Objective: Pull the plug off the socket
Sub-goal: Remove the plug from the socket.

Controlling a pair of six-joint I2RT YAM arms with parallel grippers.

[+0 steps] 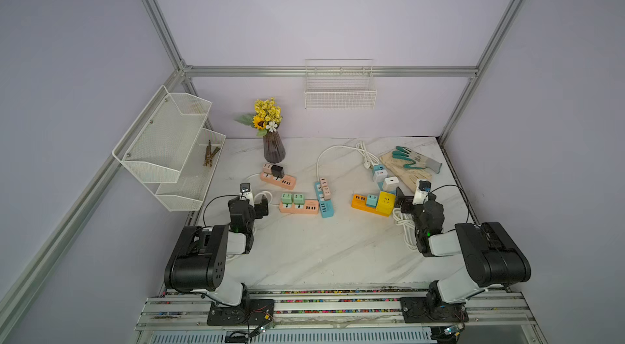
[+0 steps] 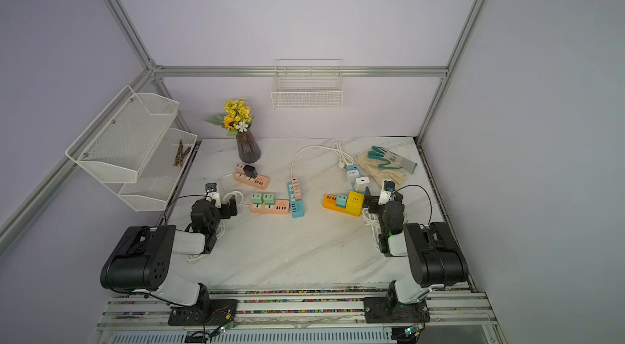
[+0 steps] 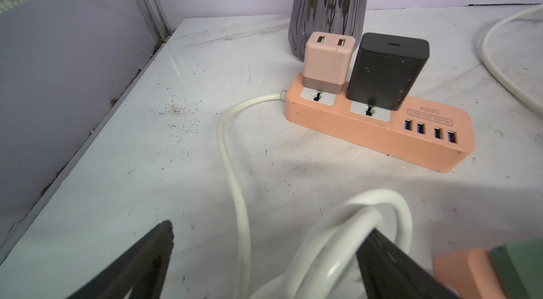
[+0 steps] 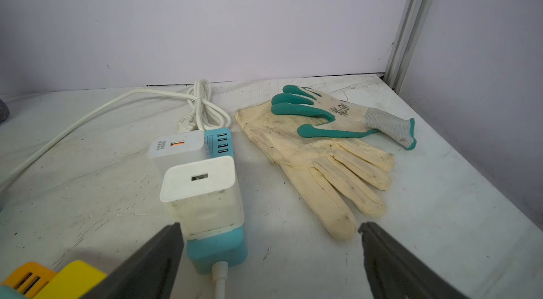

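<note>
My left claw (image 3: 270,227), right claw (image 4: 270,224): wide, empty. White plug (image 4: 202,194) beside glove (image 4: 293,147) sat in socket (image 4: 217,246); I judged straight pull best.

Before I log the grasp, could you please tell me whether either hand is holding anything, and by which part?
Nothing is held: the left hand and the right hand both stand open and empty.

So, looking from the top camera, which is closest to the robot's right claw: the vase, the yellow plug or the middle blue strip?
1. Yellow plug: just beside the right gripper, toward the table's middle.
2. Middle blue strip: at mid-table.
3. Vase: at the back wall, on the left arm's side.
</note>
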